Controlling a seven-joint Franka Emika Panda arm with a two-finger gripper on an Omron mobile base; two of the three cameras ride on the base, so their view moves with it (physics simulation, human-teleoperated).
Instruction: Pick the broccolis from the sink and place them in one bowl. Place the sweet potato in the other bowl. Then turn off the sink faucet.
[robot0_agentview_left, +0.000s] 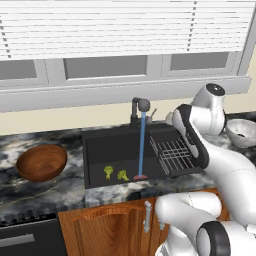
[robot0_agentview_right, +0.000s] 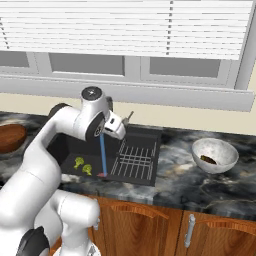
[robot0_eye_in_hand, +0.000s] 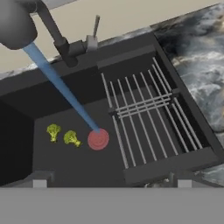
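Below my wide-open, empty end effector (robot0_eye_in_hand: 112, 181), two broccolis (robot0_eye_in_hand: 62, 134) lay side by side on the sink (robot0_eye_in_hand: 26, 131) floor, left of the running faucet (robot0_eye_in_hand: 17, 24); sweet potato (robot0_agentview_right: 208, 160) sat in the grey bowl (robot0_agentview_right: 222, 149).

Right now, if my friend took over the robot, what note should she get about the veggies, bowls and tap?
Pincer: open, holding nothing, up above the sink.
Broccolis: both florets lie side by side on the sink floor, left of the water stream.
Sweet potato: already in the grey speckled bowl, right of the sink.
Wooden bowl: left of the sink, nothing in it yet.
Faucet: running.
Left to do: both broccolis into the wooden bowl, then shut off the faucet.
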